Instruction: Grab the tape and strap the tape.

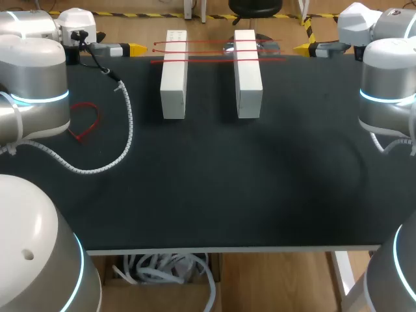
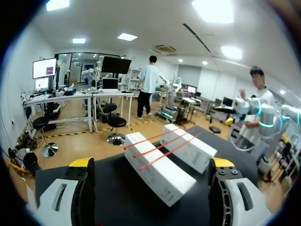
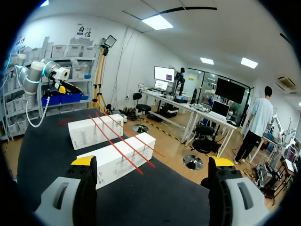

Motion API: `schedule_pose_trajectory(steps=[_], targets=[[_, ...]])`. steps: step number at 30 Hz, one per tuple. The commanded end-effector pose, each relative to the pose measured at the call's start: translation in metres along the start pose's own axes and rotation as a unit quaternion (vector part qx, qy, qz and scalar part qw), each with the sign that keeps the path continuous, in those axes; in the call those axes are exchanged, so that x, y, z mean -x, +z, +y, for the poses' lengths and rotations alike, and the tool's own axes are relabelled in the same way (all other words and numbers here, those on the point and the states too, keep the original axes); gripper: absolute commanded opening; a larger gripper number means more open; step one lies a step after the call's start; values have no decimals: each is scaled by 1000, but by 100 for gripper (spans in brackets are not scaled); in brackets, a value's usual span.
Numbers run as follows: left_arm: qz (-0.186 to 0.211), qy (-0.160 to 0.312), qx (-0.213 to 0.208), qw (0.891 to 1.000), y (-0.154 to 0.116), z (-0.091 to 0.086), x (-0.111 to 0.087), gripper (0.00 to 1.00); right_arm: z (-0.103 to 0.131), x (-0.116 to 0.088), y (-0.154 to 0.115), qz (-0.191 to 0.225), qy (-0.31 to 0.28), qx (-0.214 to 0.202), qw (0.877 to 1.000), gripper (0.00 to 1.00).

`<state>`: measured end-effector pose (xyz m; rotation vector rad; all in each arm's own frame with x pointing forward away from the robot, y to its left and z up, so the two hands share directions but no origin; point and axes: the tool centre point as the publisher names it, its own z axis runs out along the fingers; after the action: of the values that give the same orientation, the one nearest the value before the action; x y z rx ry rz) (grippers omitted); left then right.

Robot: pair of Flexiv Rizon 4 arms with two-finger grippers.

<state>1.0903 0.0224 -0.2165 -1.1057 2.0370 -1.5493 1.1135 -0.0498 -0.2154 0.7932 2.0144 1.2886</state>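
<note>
Black table: is lying under everything.
Two white boxes: are lying side by side at 12 o'clock.
My left claw, 11 o'clock, and my right claw, 1 o'clock: both are gaping wide and gripping nothing.
White coiled cable: is trailing at 9 o'clock.
Three red tape strips: are lying across both boxes.
Red tape loop: is lying at 9 o'clock, apart from both claws.
</note>
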Motion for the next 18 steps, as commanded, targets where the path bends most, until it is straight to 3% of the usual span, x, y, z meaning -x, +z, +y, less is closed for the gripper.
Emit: schedule_pose_trajectory(steps=[1,16,18], targets=[[-1,0,-3,1000,1,1,0,100,0,0,0,0,0,0,1000,100],[-1,0,-3,1000,1,1,0,100,0,0,0,0,0,0,1000,100],[1,31,-1,1000,1,3,-1,100,0,0,0,0,0,0,1000,100]])
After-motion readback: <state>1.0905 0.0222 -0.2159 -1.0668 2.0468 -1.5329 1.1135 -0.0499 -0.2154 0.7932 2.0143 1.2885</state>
